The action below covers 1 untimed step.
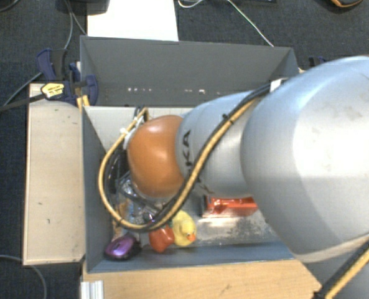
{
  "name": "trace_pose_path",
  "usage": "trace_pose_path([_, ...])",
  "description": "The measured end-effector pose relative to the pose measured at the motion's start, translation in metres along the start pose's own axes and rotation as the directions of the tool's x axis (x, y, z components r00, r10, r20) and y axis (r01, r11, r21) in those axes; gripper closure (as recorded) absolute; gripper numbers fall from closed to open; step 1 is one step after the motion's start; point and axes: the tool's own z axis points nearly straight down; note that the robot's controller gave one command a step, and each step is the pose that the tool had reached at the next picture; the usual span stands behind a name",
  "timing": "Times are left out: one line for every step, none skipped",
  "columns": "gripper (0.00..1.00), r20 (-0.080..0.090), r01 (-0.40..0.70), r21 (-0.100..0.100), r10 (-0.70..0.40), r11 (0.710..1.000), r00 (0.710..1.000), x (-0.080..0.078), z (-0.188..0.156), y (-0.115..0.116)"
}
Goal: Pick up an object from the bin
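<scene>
My gripper [133, 204] reaches down into the front left part of the bin, mostly hidden under the arm's orange cover. Just in front of it, near the bin's front wall, lies a small purple rounded thing [122, 248]. To the right of that are a small orange-red thing [161, 239] and a yellow rubber duck [185, 228], side by side and close to the gripper. What lies directly under the gripper is hidden.
A red flat box-like thing [231, 205] lies on the bin floor right of the duck, partly under the arm. The arm and its cable loop cover most of the bin's middle and right side.
</scene>
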Motion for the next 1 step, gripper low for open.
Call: trace_pose_path([0.00,-0.006,0.528,-0.020,-0.529,0.849,0.849,0.0034,0.0065,0.0039])
